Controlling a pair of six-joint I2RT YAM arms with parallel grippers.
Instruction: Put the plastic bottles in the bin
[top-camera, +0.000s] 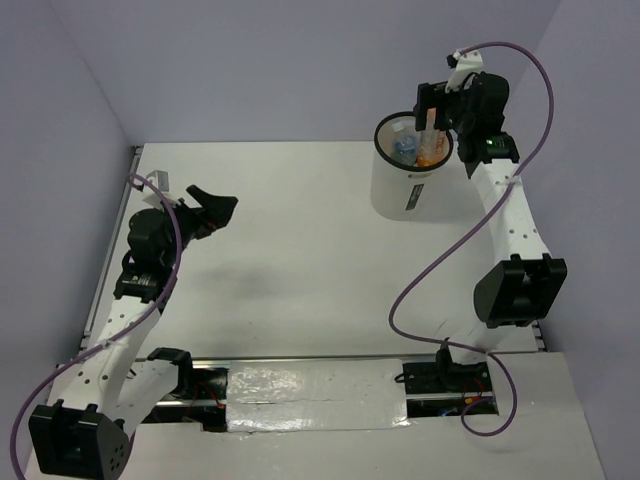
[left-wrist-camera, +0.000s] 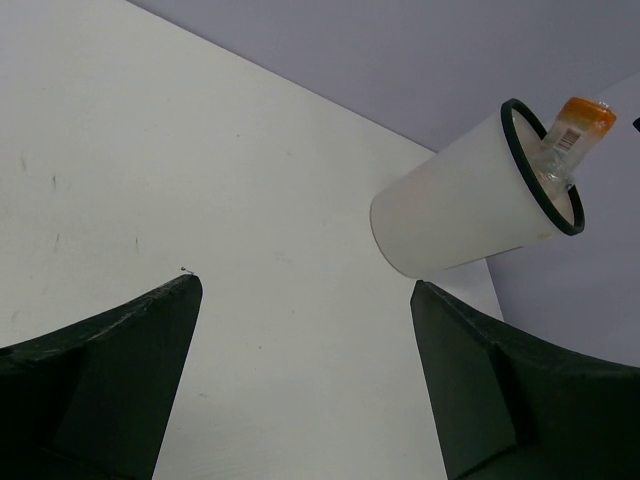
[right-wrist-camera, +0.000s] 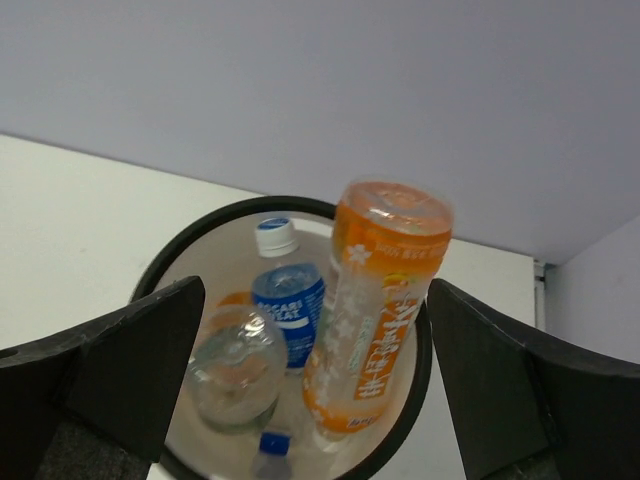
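The white bin (top-camera: 408, 185) with a black rim stands at the back right of the table. It holds several bottles: an orange one (right-wrist-camera: 385, 310) standing cap down and sticking out above the rim, a blue-labelled one (right-wrist-camera: 288, 312), a clear one (right-wrist-camera: 235, 368) and a small blue-capped one (right-wrist-camera: 270, 448). My right gripper (top-camera: 432, 102) hovers just above the bin, open (right-wrist-camera: 315, 290), its fingers wide on either side of the orange bottle and clear of it. My left gripper (top-camera: 215, 205) is open and empty (left-wrist-camera: 305, 285) above bare table at the left. From there the bin (left-wrist-camera: 460, 205) and the orange bottle (left-wrist-camera: 575, 125) show far off.
Purple walls close the table at the back and both sides. The bin stands close to the back wall and the right arm's forearm (top-camera: 505, 205). A silver taped strip (top-camera: 315, 395) runs along the near edge between the arm bases.
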